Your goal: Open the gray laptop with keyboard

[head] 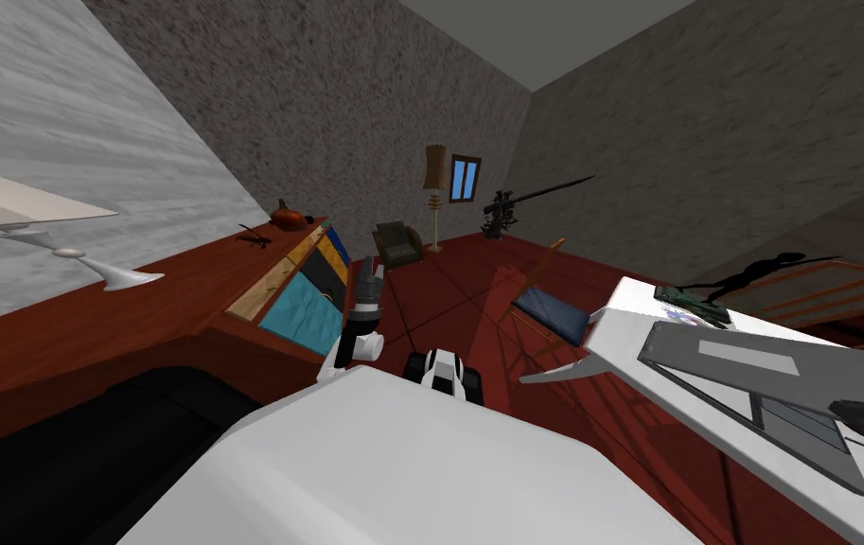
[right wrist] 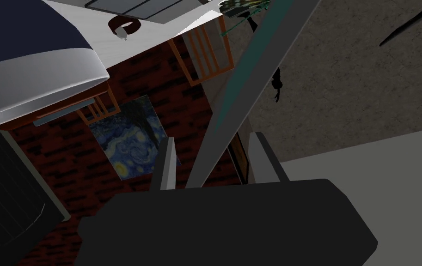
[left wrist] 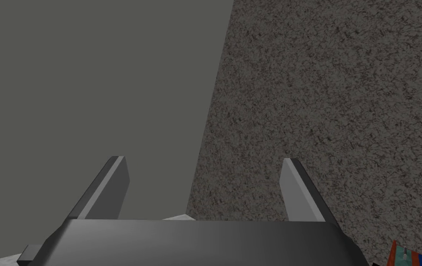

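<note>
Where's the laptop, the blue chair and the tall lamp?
laptop [head: 704, 360]: head view, on its grey lid.
blue chair [head: 553, 317]: head view, on its seat.
tall lamp [head: 435, 168]: head view, on its shade.

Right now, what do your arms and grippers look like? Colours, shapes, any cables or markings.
Left arm: white rounded segments with dark joints. Left gripper: dark boxy body with a faint sheen, two thin flat fingers, light grey faces, darker edges, slanted tips. Right gripper: same dark box and grey blade fingers. No cables or markings visible.
</note>
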Robot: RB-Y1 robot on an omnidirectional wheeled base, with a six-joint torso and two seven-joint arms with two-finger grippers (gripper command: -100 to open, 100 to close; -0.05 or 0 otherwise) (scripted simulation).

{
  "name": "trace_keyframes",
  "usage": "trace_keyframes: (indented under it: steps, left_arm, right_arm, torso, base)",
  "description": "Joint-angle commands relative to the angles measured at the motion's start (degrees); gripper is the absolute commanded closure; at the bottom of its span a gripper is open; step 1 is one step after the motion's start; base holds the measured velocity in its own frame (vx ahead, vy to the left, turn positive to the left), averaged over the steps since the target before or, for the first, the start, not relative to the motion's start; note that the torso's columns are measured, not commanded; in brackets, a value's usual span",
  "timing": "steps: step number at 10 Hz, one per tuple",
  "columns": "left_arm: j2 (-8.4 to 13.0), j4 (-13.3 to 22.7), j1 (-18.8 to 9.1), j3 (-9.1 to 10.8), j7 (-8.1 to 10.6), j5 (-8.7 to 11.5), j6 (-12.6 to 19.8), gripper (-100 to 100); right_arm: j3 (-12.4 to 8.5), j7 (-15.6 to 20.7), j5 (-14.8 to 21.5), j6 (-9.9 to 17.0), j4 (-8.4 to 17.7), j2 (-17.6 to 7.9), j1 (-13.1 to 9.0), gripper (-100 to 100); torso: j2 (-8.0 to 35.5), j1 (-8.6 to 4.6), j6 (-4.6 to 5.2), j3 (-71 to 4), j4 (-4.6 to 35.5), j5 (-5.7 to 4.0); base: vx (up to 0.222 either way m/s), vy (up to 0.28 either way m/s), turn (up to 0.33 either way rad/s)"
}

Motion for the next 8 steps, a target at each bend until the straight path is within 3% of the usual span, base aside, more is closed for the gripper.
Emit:
trace_keyframes:
  steps: [1, 3, 4, 5, 8]
  left_arm:
    - [0.0, 0.0, 0.0, 0.00, 0.00, 0.0, 0.0, 0]
    - [0.0, 0.0, 0.0, 0.00, 0.00, 0.0, 0.0, 0]
    - [0.0, 0.0, 0.0, 0.00, 0.00, 0.0, 0.0, 0]
    - [0.0, 0.0, 0.0, -0.01, 0.00, 0.0, 0.0, 0]
    - [0.0, 0.0, 0.0, 0.00, 0.00, 0.0, 0.0, 0]
  right_arm:
    - [0.1, -0.3, 0.0, -0.4, 1.2, 0.8, -1.2, 100]
    - [-3.4, 0.7, 1.3, -1.6, 4.3, 4.7, -5.1, 100]
    - [-1.8, -0.8, -1.2, 1.6, 3.0, 1.2, -3.5, -100]
    - [-1.8, -0.8, -1.2, 1.6, 3.0, 1.2, -3.5, -100]
    - [-0.6, -2.3, -4.1, 5.9, 2.8, -2.0, -2.9, -100]
  torso:
    - [-0.1, 0.11, 0.08, -0.1, -0.1, 0.05]
    - [0.0, 0.41, -0.10, -0.1, 0.1, 0.49]
    - [0.2, 0.36, -0.13, 0.0, 0.2, 0.52]
    - [0.4, 0.64, -0.06, 0.1, 0.3, 0.72]
    - [0.5, 1.10, 0.04, 0.2, 0.4, 1.06]
  base:
    - [-0.047, -0.012, 0.000]
    - [-0.128, -0.058, 0.093]
    - [-0.182, -0.049, 0.358]
    - [-0.127, -0.014, 0.170]
    - [-0.132, -0.007, 0.206]
